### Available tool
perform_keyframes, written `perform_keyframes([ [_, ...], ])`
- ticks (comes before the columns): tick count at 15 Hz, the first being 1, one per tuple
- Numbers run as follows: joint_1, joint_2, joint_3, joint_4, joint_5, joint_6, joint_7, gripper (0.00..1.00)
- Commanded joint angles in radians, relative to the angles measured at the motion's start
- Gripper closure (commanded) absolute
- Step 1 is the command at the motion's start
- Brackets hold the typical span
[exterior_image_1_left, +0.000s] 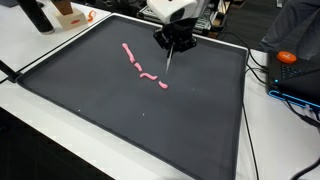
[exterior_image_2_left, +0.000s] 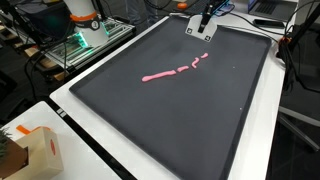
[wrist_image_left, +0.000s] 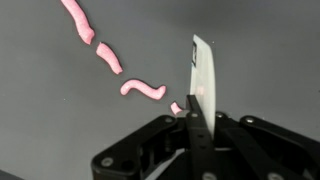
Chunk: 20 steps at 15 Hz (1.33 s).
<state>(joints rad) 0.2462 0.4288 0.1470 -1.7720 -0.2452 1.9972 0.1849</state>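
Several pink pieces (wrist_image_left: 145, 90), one white blade (wrist_image_left: 203, 75)

The gripper (wrist_image_left: 196, 120) is clamped shut on the thin blade, which stands over the dark mat (exterior_image_1_left: 80, 110) just beside the short end piece (wrist_image_left: 177, 107) of the line (the pieces lie in a crooked row across the mat's middle, seen in both exterior views). Judged from here, a clean cut calls for the blade held upright, set squarely across the pink material, and pressed straight down without dragging sideways.

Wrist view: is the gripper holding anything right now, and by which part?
Yes: the gripper is shut on a thin white blade, pinched flat at its near end; the rest sticks out free.
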Motion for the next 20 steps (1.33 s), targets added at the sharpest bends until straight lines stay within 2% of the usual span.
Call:
perform_keyframes([
  [1,0.002,0.017,0.002,0.010,0.039,0.031,-0.029,0.99],
  [20,-0.032,0.030,-0.019,0.035,0.125,0.108,-0.036,0.99],
])
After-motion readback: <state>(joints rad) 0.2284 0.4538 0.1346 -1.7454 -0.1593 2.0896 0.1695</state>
